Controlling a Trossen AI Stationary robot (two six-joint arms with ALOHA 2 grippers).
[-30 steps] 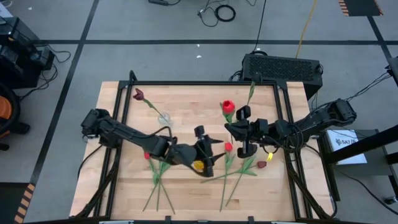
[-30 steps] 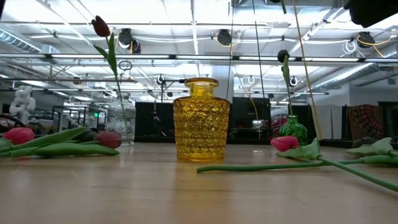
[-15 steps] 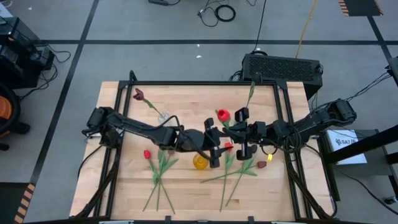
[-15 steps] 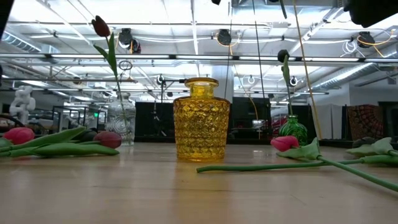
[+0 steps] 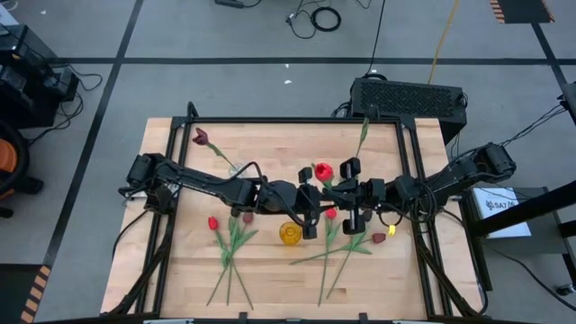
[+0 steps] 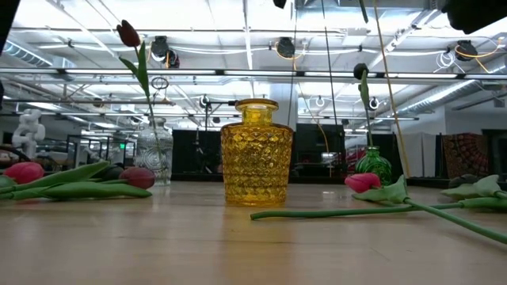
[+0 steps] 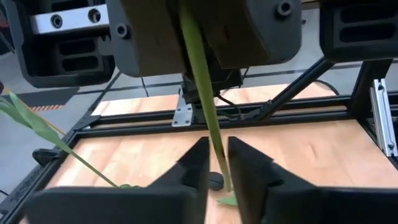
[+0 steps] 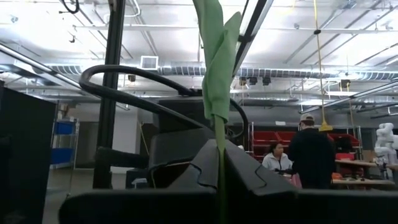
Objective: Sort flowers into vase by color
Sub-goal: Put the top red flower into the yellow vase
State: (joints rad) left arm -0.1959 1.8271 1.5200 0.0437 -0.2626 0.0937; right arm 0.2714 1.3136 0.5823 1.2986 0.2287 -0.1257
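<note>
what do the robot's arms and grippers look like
Both are dark, jointed arms. The left arm carries a black cable looping along it, and the right arm has cabling too. The left gripper and right gripper each end in two matte black, wedge-shaped fingers.

A light wooden table (image 5: 180,261) sits inside a black metal frame (image 5: 270,120). Just behind the table's far edge stands a black perforated box (image 5: 407,96). Farther behind the table, a coiled black cable (image 5: 326,18) lies on the grey floor. Beyond the table, two people (image 8: 297,155) are at a workbench.
</note>
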